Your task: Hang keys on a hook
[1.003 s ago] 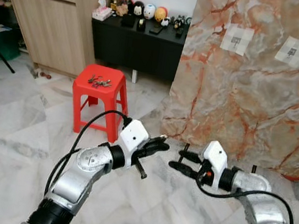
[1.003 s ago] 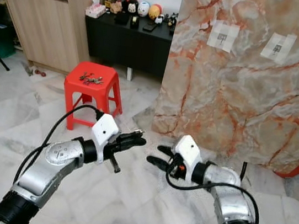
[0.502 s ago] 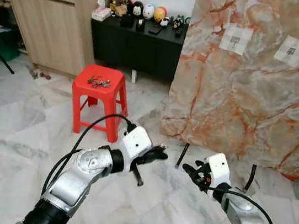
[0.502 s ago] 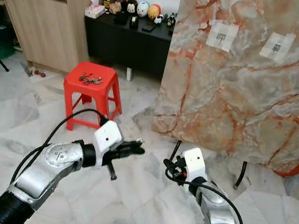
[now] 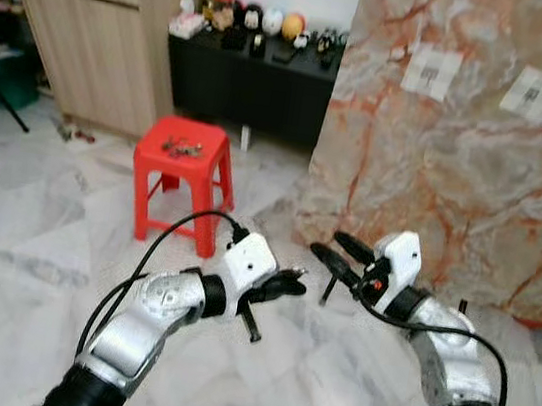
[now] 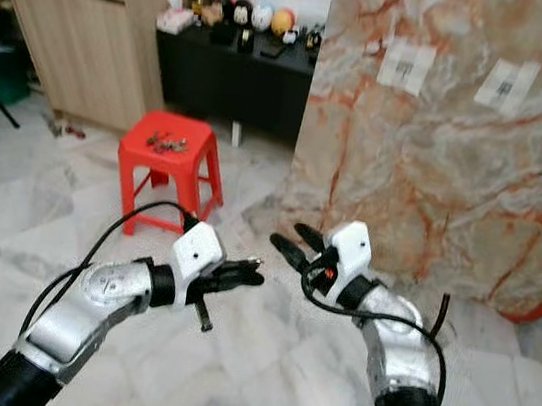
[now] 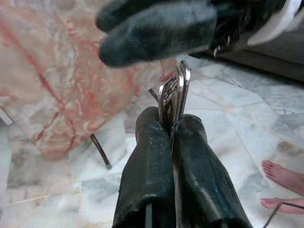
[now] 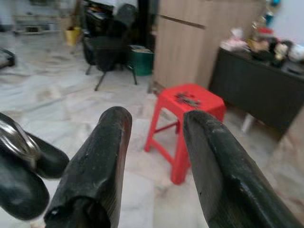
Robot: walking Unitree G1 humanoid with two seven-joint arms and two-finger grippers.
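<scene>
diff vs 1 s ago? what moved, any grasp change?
The right gripper dipped low, then rose and swung in toward the left gripper, open, fingers now pointing at the red stool. The left gripper barely moved and stays shut on the keys. Another bunch of keys remains on the stool; the marble panel is unchanged.

We see home living room: marble floor (image 5: pixel 25 229), wood cabinet (image 5: pixel 98 32), black sideboard (image 5: pixel 253 79) with figurines (image 5: pixel 271 21), red stool (image 5: pixel 181 185), bare feet (image 7: pixel 285 183).
</scene>
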